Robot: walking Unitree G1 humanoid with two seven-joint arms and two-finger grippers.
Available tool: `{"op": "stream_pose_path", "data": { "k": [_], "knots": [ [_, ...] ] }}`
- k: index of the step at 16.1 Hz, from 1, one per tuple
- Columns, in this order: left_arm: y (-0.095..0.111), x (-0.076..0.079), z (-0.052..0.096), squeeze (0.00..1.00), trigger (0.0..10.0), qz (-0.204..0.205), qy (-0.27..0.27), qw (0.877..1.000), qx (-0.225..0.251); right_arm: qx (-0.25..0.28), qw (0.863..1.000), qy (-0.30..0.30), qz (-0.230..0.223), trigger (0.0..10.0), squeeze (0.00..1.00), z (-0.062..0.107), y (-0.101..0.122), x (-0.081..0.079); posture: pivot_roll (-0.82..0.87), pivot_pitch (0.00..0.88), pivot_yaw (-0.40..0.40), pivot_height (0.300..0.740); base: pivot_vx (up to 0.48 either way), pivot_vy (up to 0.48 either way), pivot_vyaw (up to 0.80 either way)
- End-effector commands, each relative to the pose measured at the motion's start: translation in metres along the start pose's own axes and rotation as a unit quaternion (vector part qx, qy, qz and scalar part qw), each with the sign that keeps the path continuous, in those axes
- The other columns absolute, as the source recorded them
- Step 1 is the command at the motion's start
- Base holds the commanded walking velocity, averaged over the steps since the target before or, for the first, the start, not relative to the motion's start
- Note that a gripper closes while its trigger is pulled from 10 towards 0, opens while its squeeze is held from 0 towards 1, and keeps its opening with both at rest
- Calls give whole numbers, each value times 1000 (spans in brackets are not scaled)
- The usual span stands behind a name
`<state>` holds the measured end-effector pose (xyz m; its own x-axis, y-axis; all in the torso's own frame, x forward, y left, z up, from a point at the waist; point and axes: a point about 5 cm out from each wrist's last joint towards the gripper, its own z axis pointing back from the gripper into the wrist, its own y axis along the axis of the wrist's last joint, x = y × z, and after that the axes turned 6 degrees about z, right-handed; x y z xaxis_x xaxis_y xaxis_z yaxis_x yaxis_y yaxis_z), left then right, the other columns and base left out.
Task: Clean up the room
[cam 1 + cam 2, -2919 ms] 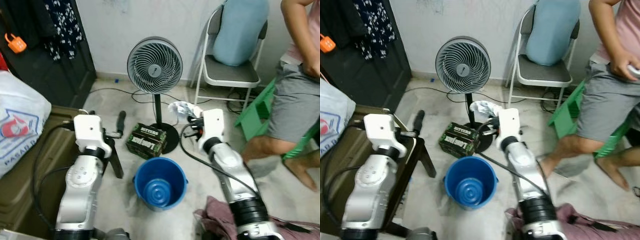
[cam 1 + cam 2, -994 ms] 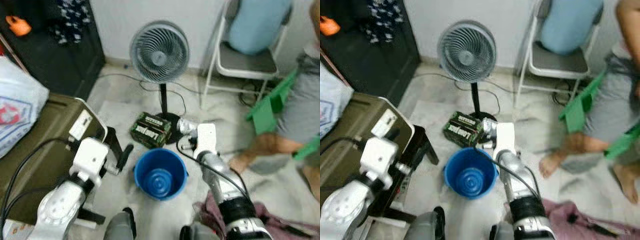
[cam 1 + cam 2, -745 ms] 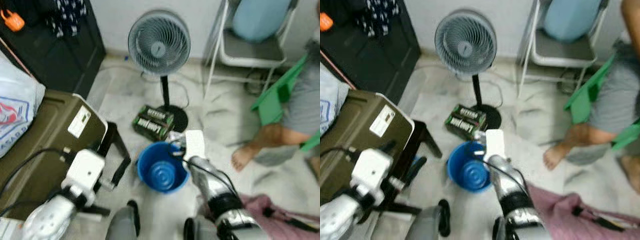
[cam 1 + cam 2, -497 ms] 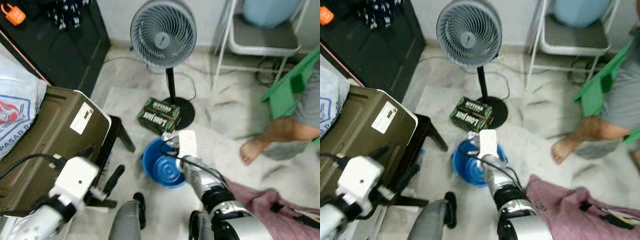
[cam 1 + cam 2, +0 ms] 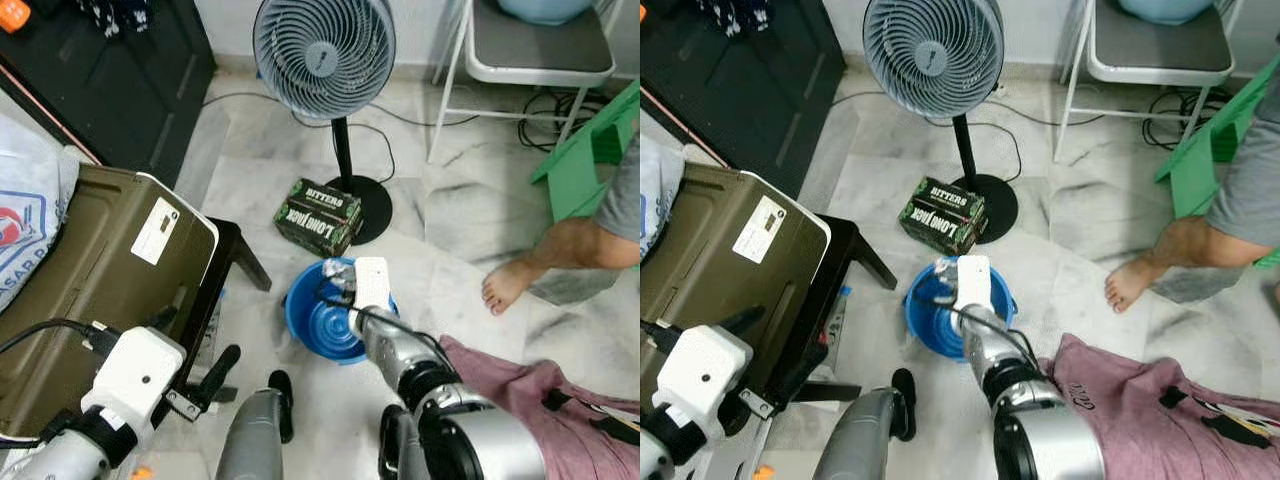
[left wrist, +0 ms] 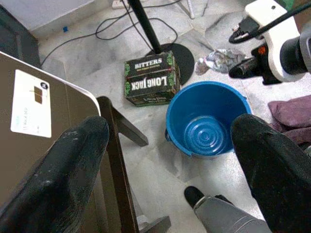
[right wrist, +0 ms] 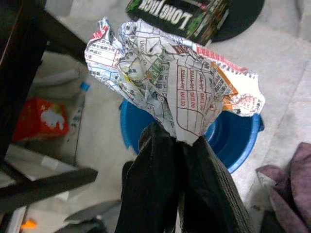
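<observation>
A crumpled printed paper is pinched in my right gripper, which is shut on it. In the eye views that gripper holds the paper just over the far rim of the blue bucket on the marble floor. The bucket has nothing inside. My left gripper is open, its fingers spread wide, hanging low at the left beside the olive case, well apart from the bucket.
A green "Long Jack Bitters" box lies by the base of a standing fan. A black table stands under the case. A person's foot, a pink cloth, a green stool and a folding chair are at the right.
The camera has tilted down. My right gripper has carried the paper from near the fan's base to over the bucket's rim. My left arm has dropped lower and back.
</observation>
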<state>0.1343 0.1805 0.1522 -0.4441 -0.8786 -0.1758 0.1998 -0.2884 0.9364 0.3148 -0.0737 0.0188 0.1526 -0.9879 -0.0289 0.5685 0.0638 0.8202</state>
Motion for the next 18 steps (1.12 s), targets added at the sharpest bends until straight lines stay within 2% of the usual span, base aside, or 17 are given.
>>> {"op": "stream_pose_path", "data": {
  "k": [1,2,3,4,14,17,18],
  "knots": [
    [-1,-1,4,0,10000,-2,-2,1000,-11,-18,1000,-10,-13,10000,0,0,-10,3,269,341,99,740,0,0,0],
    [-1,-1,4,0,10000,-2,-1,1000,-12,-16,1000,-13,-20,10000,12,0,-9,7,267,339,97,740,0,0,0],
    [-1,-1,4,0,10000,-2,-1,1000,-12,-14,1000,-13,-21,10000,302,0,-8,8,266,339,96,740,0,0,0],
    [-1,0,3,0,10000,-1,-1,1000,-11,-11,1000,-13,-25,10000,1000,-1,-6,8,265,338,96,740,0,0,0],
    [0,-2,0,0,10000,-8,10,1000,-12,8,999,-11,-40,10000,1000,-2,1,8,271,330,102,740,0,0,0],
    [0,-2,-10,0,10000,-7,13,1000,1,23,998,12,-53,10000,1000,-2,9,7,236,301,86,740,0,0,0],
    [1,-3,-18,0,10000,-7,15,1000,12,27,998,28,-59,10000,1000,-1,11,6,213,285,75,740,0,0,0]
  ]
}}
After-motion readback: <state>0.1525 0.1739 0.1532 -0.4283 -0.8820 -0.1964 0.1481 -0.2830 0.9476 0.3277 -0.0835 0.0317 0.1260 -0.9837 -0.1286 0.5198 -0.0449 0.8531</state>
